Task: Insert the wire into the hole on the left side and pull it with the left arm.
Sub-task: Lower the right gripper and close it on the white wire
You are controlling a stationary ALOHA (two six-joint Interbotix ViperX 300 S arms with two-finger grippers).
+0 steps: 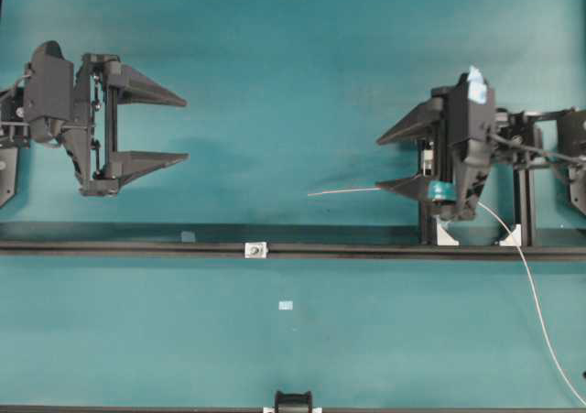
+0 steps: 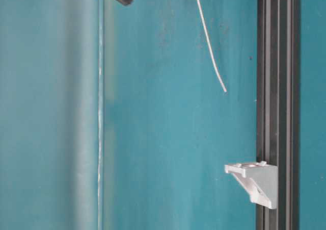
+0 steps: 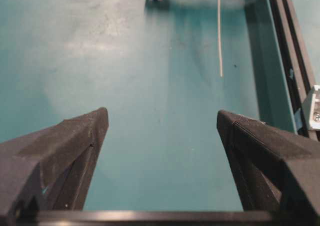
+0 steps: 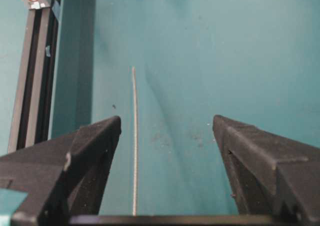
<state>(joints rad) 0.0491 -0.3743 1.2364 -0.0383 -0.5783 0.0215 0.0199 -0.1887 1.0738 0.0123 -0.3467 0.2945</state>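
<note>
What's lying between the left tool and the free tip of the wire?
Nothing: in the overhead view only bare teal table separates the left tool from the wire tip.

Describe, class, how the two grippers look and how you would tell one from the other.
Both are black with long, pointed, dark grey fingers. The left gripper is unmarked. The right gripper carries teal tape, a pale blue tag and black cables.

A robotics lab bench: a bare teal tabletop (image 1: 293,56), a black metal rail (image 1: 137,248) crossing from 9 to 3 o'clock, two black robot arms facing each other.
</note>
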